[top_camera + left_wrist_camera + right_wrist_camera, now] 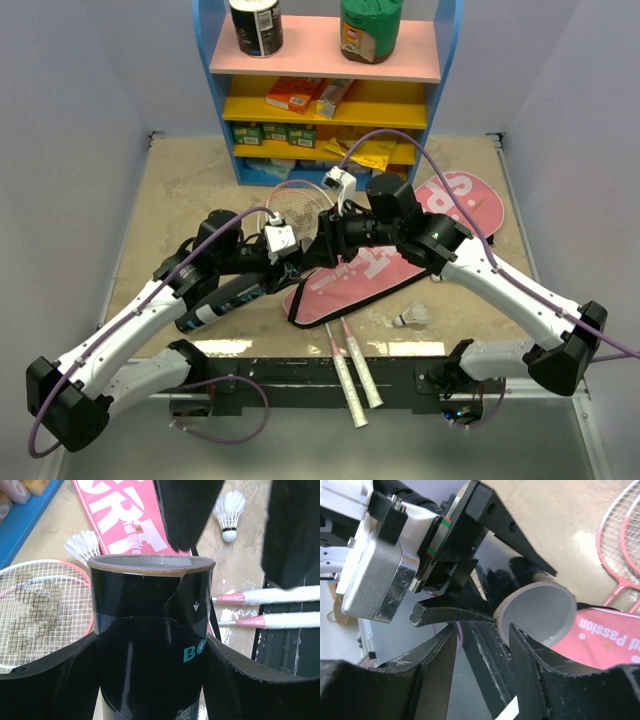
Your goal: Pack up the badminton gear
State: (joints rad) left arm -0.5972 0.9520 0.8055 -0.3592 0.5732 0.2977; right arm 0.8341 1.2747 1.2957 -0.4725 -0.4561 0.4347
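My left gripper is shut on the long black tube and holds its open end up. That open end also shows in the right wrist view. My right gripper is open and empty, right at the tube's mouth. The pink bag lies across two pink rackets, with their heads behind it and their white handles in front. One shuttlecock lies by the bag, another by the racket heads.
The blue-yellow shelf unit stands at the back with cans and small boxes on it. A black rail runs along the table's near edge, and the racket handles overhang it. Both arms crowd the middle of the table.
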